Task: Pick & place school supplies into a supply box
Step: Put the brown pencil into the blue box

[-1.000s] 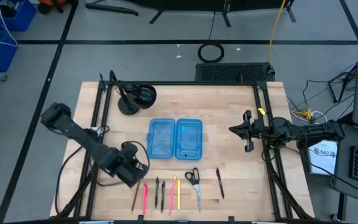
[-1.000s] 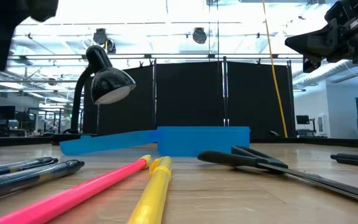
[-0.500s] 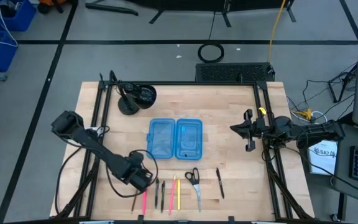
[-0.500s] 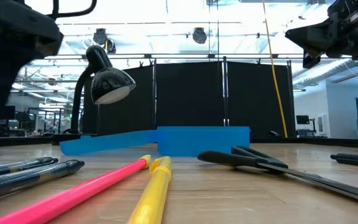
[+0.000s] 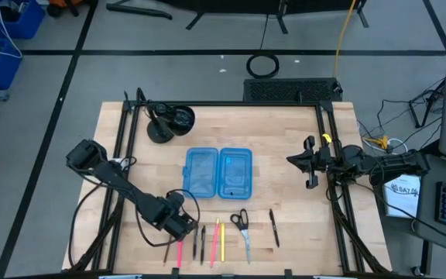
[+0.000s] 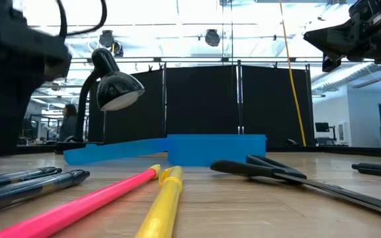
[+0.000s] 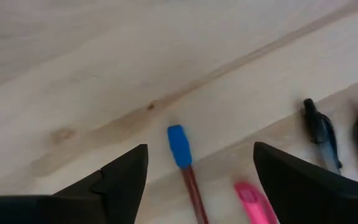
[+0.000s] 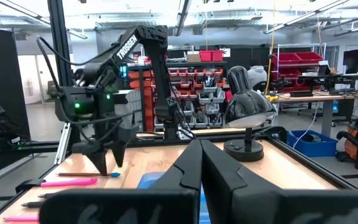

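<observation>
Two spread fingers of the left gripper (image 7: 194, 180) straddle the thin brown pencil with a blue cap (image 7: 183, 163) near the table's front edge, its length running out between them, while the right gripper (image 5: 310, 164), fingers together, waits by the right edge.

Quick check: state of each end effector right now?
Left end effector: open, empty, over the brown pencil.
Right end effector: shut, empty, waiting at the table's right side.

The left gripper (image 5: 187, 230) hangs low over the table's near left part, fingers spread wide. The right gripper (image 5: 309, 163) waits raised at the right side, fingers pressed together.
</observation>
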